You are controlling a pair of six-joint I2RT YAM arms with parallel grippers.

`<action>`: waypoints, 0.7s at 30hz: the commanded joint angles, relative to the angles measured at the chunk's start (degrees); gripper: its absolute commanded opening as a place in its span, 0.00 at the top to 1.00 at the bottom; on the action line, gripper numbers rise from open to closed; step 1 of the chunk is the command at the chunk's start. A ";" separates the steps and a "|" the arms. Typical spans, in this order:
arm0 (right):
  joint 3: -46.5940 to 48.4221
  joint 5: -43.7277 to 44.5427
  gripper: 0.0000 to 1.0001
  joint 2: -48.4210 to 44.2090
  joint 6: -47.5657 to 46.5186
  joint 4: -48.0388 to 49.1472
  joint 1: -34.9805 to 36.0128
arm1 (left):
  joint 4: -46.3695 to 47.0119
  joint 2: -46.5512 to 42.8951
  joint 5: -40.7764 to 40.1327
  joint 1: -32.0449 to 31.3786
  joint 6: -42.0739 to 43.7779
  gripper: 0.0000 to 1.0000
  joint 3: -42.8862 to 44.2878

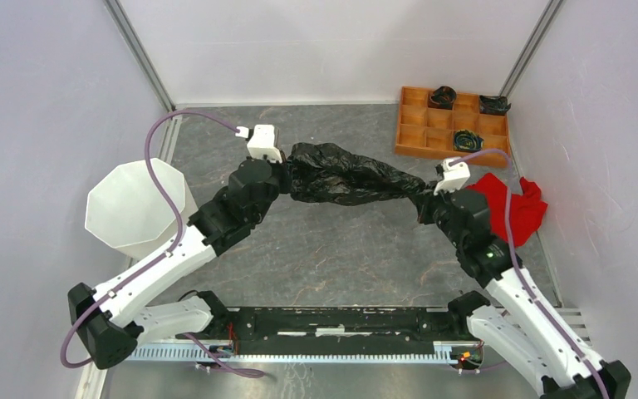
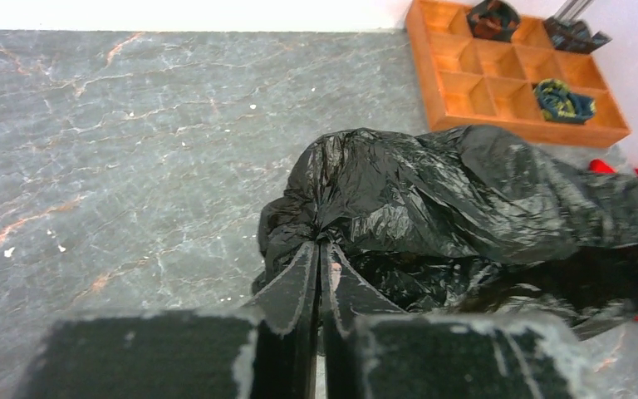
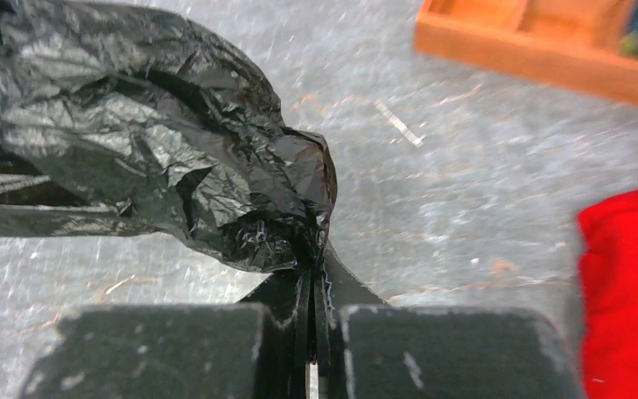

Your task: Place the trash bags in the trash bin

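A wrinkly black trash bag hangs stretched between my two grippers over the middle of the table. My left gripper is shut on its left end; in the left wrist view the film bunches right at the closed fingertips of the left gripper. My right gripper is shut on the bag's right end, where the plastic gathers into the tips of the right gripper. The white octagonal trash bin stands at the left, beside my left arm.
An orange compartmented tray with small dark items sits at the back right. A red cloth lies by the right wall, just right of my right gripper. Grey walls enclose the table on three sides.
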 commanded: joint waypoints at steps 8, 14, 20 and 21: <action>24.98 10.55 0.98 0.01 -14.42 -16.54 -0.13 | 0.25 0.42 3.82 0.21 0.87 0.10 2.94; 29.83 -19.58 0.94 9.07 -15.74 -20.28 0.84 | 0.96 -1.08 1.80 0.29 1.26 0.00 2.10; 14.97 -25.46 0.89 16.29 -4.81 -4.30 22.44 | 1.39 -0.76 1.80 0.30 1.55 0.00 1.81; 12.53 -25.18 0.86 17.42 -2.72 -1.29 24.98 | 1.28 -0.46 1.74 0.30 1.68 0.00 1.88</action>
